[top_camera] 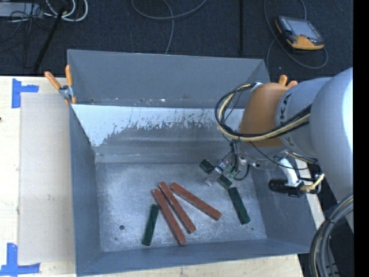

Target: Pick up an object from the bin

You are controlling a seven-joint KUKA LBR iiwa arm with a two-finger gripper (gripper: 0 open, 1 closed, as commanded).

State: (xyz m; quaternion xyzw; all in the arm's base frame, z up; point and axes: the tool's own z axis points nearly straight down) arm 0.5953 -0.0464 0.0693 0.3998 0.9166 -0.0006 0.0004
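1. Jaws stand with a dark green stick between them, low over the floor of the bin (118, 180) in its right half, near the foot of the back wall.
2. You have another dark green stick (238, 205) just below the jaws. Its upper end lies right by the lower jaw, and it runs down and slightly right toward the front right corner. It looks like the nearest neighbour.
3. I judge the step to be the grasp or the lift, with the approach already made. A dark green stick sits inside the jaws.
4. For the next move, keep the jaws closed on that stick and lift it.
5. Left of it, three brown sticks (180, 208) lie in a fan, touching or overlapping at their upper ends. The rightmost one ends near the green stick below the jaws but apart from it, so you need not disturb them.
6. A third dark green stick (150, 225) lies further left, well apart and near the front wall. Leave it.
7. Mind the right wall: the green stick below the jaws lies near it, and the arm (323, 126) with its cables comes in over that rim.
8. Open room is to the left and toward the back, where the floor is bare. Lift straight up for the clearest way out.
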